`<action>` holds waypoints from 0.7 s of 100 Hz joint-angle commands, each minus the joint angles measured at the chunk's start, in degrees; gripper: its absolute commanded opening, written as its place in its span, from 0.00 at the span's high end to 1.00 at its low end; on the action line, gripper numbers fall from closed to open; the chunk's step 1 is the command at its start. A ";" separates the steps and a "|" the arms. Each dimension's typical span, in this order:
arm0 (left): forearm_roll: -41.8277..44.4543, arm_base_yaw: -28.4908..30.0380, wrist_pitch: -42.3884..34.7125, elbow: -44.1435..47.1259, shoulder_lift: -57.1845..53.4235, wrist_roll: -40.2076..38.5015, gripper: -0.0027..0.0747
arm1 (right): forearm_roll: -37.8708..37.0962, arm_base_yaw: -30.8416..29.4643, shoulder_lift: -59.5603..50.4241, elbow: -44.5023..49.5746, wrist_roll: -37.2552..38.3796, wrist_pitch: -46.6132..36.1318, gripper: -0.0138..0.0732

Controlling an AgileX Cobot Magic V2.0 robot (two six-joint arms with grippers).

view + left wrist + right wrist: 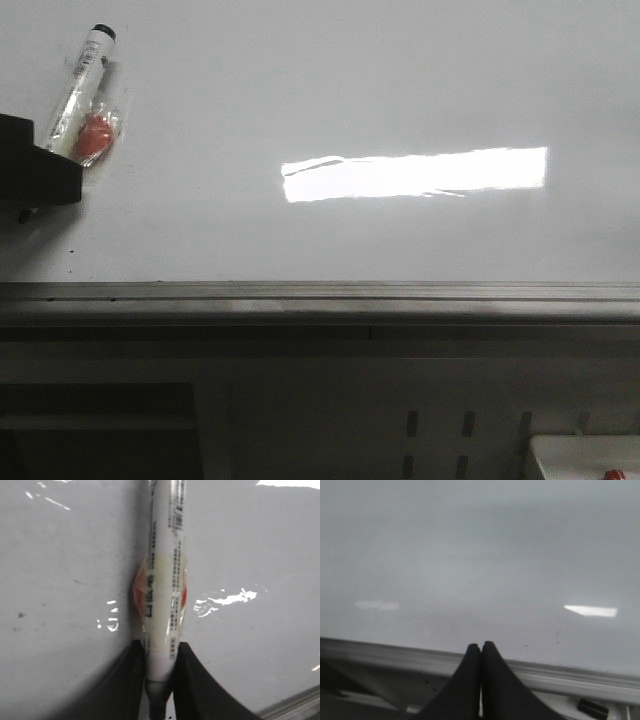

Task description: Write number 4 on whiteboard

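We are looking forward over a large glossy whiteboard (330,90) with a grey metal rail (320,297) along its near edge and a bright rectangular reflection (415,174) near its middle. No number 4 is showing anywhere on the board; we are seeing only faint specks.

At the far left of the front view, our left gripper (45,150) is clamping a white marker (82,80). The marker's long axis is slanting up and to the right, away from the fingers, with a dark end (104,32) farthest from the gripper. A red patch under clear tape (95,135) is wrapped around its barrel just beyond the fingers. In the left wrist view, the two dark fingers (197,680) are squeezing the barrel (162,595) from both sides. We cannot tell whether the tip is touching the board.

The open writing area is lying to the right of the marker, so the left arm is much the nearer one to it.

Our right gripper (480,652) is not appearing in the front view. In its own wrist view its fingers are pressed together on nothing, hanging over the rail and facing the board.
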 commanded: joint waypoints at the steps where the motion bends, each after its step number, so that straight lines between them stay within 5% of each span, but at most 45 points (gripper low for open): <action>1: 1.45 -0.25 -2.22 -1.30 0.06 0.16 0.99 | -0.20 3.89 1.56 -3.63 -0.70 -0.34 0.92; 28: 37.42 -0.25 -2.22 -1.30 -7.21 -0.07 0.99 | -0.25 26.56 10.39 -15.89 -0.90 -0.20 0.90; 40: 51.66 -0.30 -4.04 -1.16 -10.95 -0.07 0.99 | -0.40 36.63 17.63 -21.47 -2.87 -0.65 0.69; 53: 59.32 -0.30 -5.30 -1.07 -12.49 -0.07 0.99 | -0.93 41.88 24.77 -26.94 -3.00 -1.76 0.39; 70: 60.93 -0.30 -6.21 -0.65 -12.49 -0.07 0.99 | -1.97 44.13 31.80 -32.70 -3.07 -2.02 0.43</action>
